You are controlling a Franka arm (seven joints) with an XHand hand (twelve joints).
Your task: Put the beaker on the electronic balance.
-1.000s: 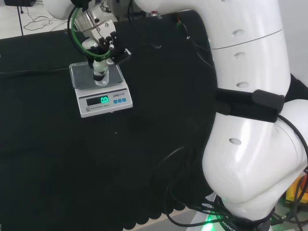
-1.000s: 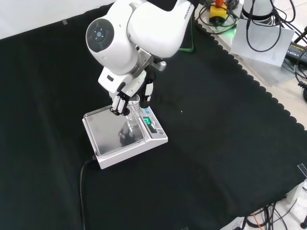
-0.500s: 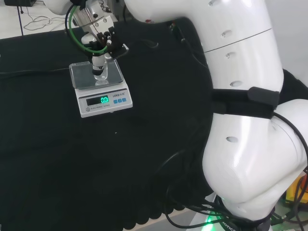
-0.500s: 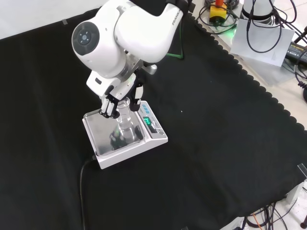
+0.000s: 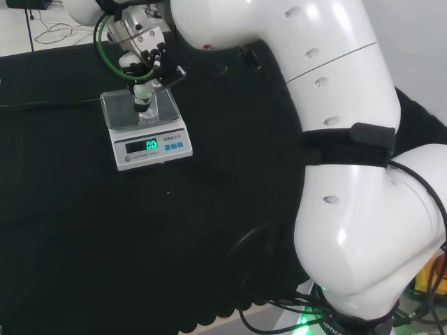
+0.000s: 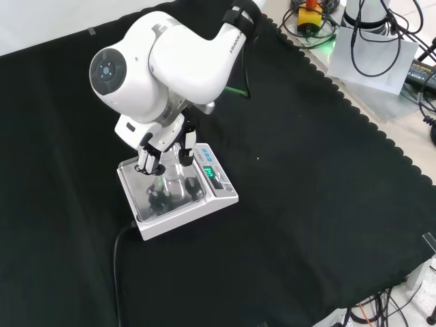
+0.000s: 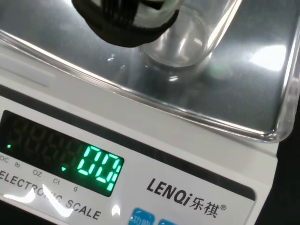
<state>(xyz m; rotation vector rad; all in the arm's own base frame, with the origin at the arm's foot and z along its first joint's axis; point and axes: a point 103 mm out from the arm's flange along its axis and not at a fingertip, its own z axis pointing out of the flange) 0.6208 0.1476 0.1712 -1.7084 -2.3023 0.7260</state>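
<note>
Cloth: black, covering the bench; bare in the near part of the front view.
Cable: dark, running over the cloth from the near edge up to the near left corner of the balance in the front view.
Balance: white body with a steel pan, standing on the cloth; its lit green display faces the right in the front view and the camera in the head view.
Pan: shiny metal with a raised rim, seen close in the wrist view just behind the display.
Beaker: clear glass, upright over the pan; its round base looks to be at the metal, though whether it touches or hangs just above cannot be told. In the head view it shows as a small clear piece under the fingers, about mid-pan.
Hand: black and white, coming down from above the pan, fingers curled round the upper part of the beaker and pinching it; in the head view its fingers sit over the middle of the pan.
Arm: big white link with a round grey cap, above and behind the hand in the front view.
</note>
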